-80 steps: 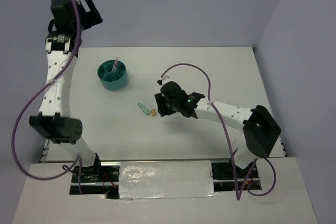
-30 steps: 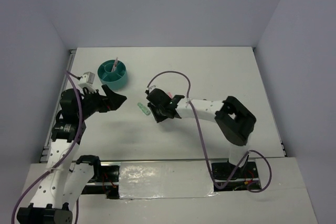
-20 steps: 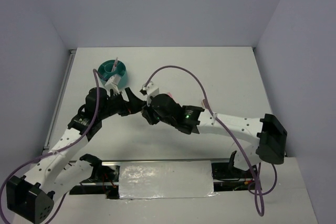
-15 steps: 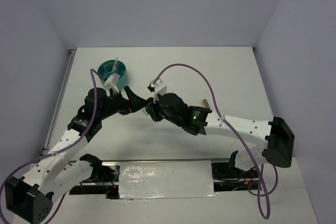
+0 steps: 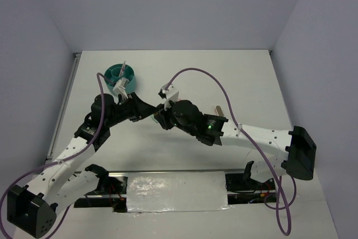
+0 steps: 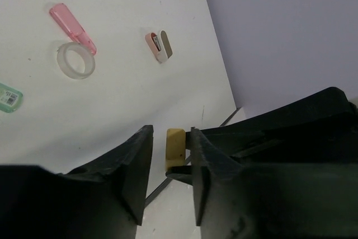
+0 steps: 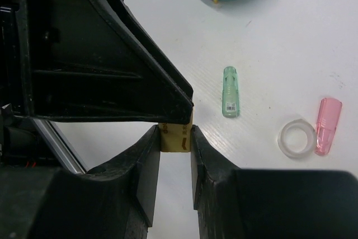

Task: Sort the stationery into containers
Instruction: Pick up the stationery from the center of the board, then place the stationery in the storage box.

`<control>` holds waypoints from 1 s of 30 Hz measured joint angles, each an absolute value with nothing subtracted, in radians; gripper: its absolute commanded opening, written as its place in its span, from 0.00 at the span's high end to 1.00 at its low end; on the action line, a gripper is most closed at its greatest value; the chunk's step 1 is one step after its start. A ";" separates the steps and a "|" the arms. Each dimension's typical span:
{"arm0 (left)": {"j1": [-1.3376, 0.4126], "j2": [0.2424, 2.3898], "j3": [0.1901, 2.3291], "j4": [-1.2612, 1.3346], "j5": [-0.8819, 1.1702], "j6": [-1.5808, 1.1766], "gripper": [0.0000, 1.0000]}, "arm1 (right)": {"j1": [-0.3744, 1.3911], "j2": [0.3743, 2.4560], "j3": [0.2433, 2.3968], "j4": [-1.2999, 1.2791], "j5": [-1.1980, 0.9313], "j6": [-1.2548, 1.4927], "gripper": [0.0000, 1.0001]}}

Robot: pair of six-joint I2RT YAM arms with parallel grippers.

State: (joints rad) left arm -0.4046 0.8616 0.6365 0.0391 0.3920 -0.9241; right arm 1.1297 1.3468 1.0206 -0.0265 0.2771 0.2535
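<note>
My right gripper [image 7: 174,135] is shut on a beige eraser block [image 7: 176,137] and holds it above the table, near the middle [image 5: 159,117]. My left gripper [image 6: 169,138] meets it from the left [image 5: 151,113]. Its jaws stand either side of the same beige block [image 6: 175,147]: the right jaw is close against it and a gap shows on the left. The teal organizer [image 5: 120,74] stands at the far left with a pen [image 5: 123,68] upright in it. On the table below lie a mint-green block [image 7: 231,92], a white tape ring [image 7: 297,139] and a pink piece [image 7: 327,125].
A small pink, white and brown item [image 6: 159,46] lies apart from the ring, toward the table's edge. Both arms cross over the middle of the table, hiding some of the loose pieces from above. Pale walls close the table at the back and sides.
My left arm has swung in from the left, and its jaws have narrowed around the beige block. The right arm has lifted the block and stretched out.
</note>
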 measured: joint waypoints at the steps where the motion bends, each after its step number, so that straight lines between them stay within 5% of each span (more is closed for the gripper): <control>1: -0.405 0.864 0.636 0.043 0.397 -0.924 0.59 | 1.130 1.347 1.021 -0.025 0.277 0.252 0.93; 4: -0.406 0.867 0.635 0.054 0.407 -0.923 0.61 | 1.130 1.347 1.021 -0.021 0.278 0.245 0.93; 10: -0.409 0.876 0.634 0.077 0.426 -0.921 0.98 | 1.130 1.349 1.022 -0.024 0.285 0.236 0.93; 14: -0.409 0.878 0.636 0.071 0.426 -0.912 1.00 | 1.130 1.351 1.022 -0.025 0.286 0.230 0.89; 15: -0.409 0.878 0.641 0.064 0.426 -0.907 1.00 | 1.129 1.351 1.022 -0.024 0.285 0.229 0.83; 16: -0.409 0.878 0.646 0.057 0.426 -0.895 1.00 | 1.127 1.351 1.022 -0.022 0.284 0.229 0.50; 17: -0.409 0.878 0.653 0.047 0.426 -0.889 1.00 | 1.125 1.351 1.022 -0.018 0.282 0.232 0.35; 18: -0.410 0.879 0.666 0.035 0.428 -0.881 1.00 | 1.124 1.351 1.022 -0.011 0.280 0.231 0.01; 30: -0.318 1.112 1.203 -0.314 -0.002 -0.611 1.00 | 1.092 1.067 0.867 -0.017 0.305 0.221 0.00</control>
State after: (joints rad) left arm -0.3183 1.1122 1.2034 -0.3141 -0.0025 -0.6113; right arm 1.0924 1.0672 0.8669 -0.0166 0.3054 0.2214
